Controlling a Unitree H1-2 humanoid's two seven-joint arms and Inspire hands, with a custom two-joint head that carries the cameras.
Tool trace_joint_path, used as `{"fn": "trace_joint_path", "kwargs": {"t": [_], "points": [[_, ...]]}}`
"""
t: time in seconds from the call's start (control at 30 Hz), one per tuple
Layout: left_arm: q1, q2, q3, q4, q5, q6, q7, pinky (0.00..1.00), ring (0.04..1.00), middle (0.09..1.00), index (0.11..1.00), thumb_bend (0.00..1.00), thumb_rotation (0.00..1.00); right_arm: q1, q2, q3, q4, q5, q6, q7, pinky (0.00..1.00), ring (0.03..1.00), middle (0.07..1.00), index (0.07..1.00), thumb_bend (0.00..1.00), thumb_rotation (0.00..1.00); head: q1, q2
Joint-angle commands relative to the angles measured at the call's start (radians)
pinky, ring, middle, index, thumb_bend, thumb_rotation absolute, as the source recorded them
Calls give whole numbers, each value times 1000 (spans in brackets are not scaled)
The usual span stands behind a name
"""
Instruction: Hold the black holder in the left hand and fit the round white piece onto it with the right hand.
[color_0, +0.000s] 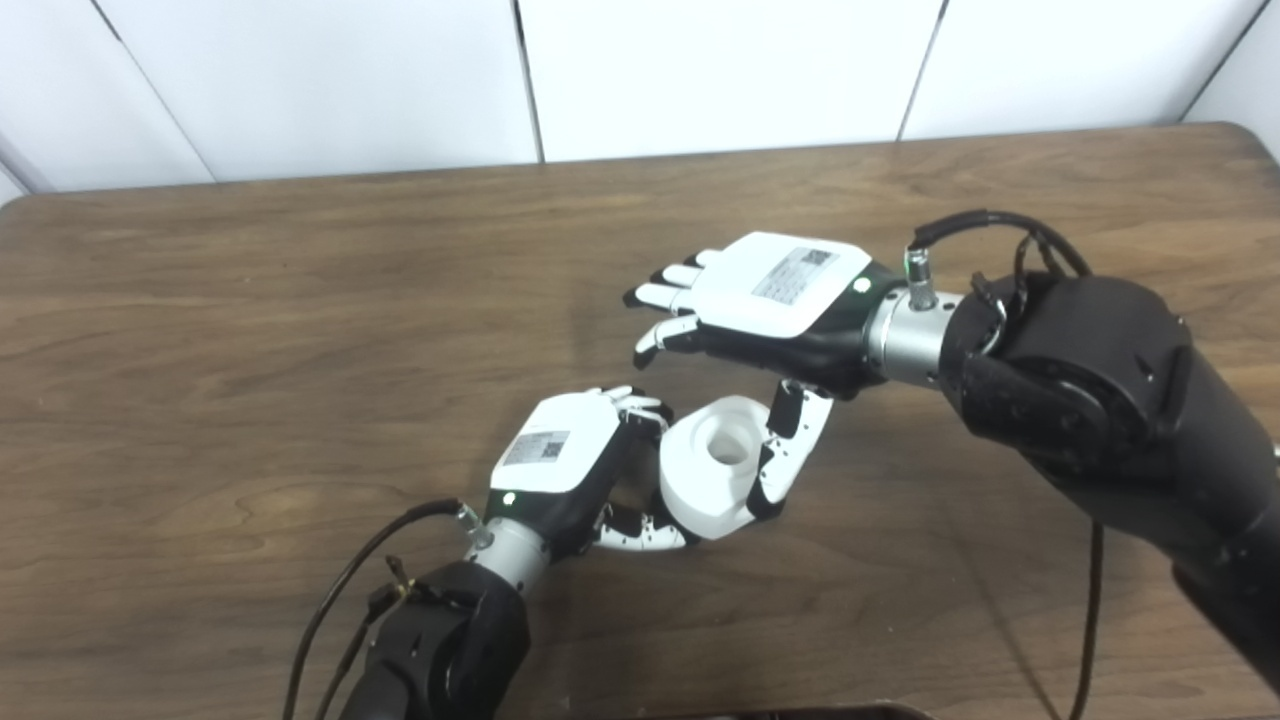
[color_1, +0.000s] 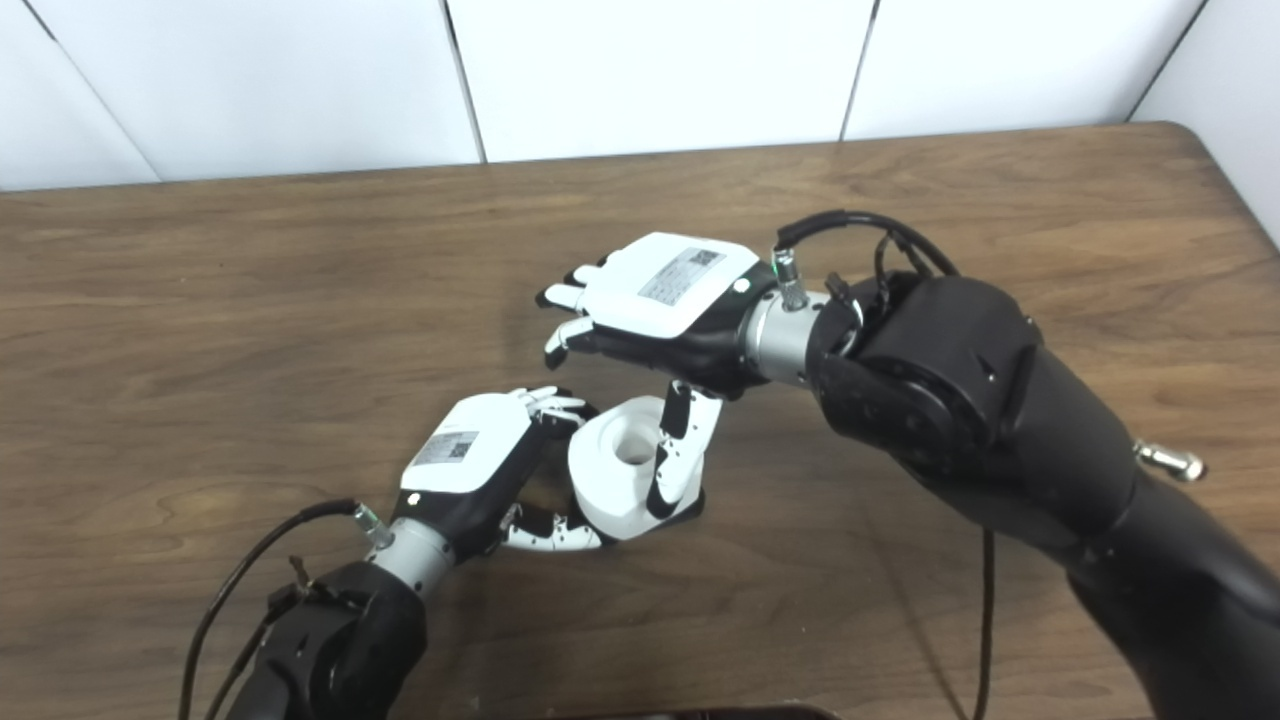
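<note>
We see our left hand (color_0: 560, 455) low over the desk (color_0: 250, 330), approx. centre, curled round the near-left side of the round white piece (color_0: 712, 468). Its fingers (color_0: 640, 405) wrap over the top-left edge and the thumb hooks under the near side, so we'd call it closed on the piece, or on sth. behind it. The black holder isn't clearly visible; only a dark sliver shows betw. palm and piece, so we can't tell if it's there or already seated inside.

The white piece sits betw. our two hands, tilted, w/ its central hole facing up and a bit toward the cameras. Its axis runs roughly up and toward us, not flat along the desk.

Our right hand (color_1: 655, 290) hovers just above and behind the piece, palm down, fingers (color_1: 565, 295) spread and pointing left, pinching nothing. Only its thumb (color_1: 680, 450) drops down along the right flank of the piece, touching or v. nearly so; we can't tell which.

The relation that matters: the piece lies directly below the right palm and to the right of the left palm. The left hand is the nearer one and has the firmer hold. We judge the next move needs the right fingers to close down over the far rim, opposite the thumb, then push along the hole axis.
</note>
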Motion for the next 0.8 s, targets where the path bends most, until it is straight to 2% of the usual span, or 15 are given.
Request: {"fn": "trace_joint_path", "kwargs": {"t": [0.0,0.23,0.33,0.47,0.6,0.77], "points": [[-2,-4,-7,7,-3,1,-20,906,900,818,488,513,54,-60,-24,-11,-18,29,67,99,1000,1000,1000,908,1000,461,-1,1],[-5,-2,-6,11,-2,3,-25,907,903,820,488,513,54,-156,-75,-5,24,164,68,99,1000,1000,1000,953,1000,567,-1,0],[-5,-3,-6,13,-1,5,-25,906,903,819,488,513,54,-195,-89,-14,40,200,68,99,1000,1000,1000,956,1000,574,-3,-4],[-3,-3,-5,16,1,4,-19,903,899,816,488,513,54,-224,-102,-20,49,196,68,99,1000,1000,1000,961,1000,579,-3,-4],[-4,-3,-6,16,11,10,-27,907,903,819,489,512,55,-222,-97,-31,51,189,68,99,1000,1000,1000,961,1000,542,-2,-7],[-9,6,-18,11,68,16,-53,925,898,821,497,518,79,-219,-93,-31,53,179,68,99,1000,1000,1000,971,1000,558,-2,-8]]}}
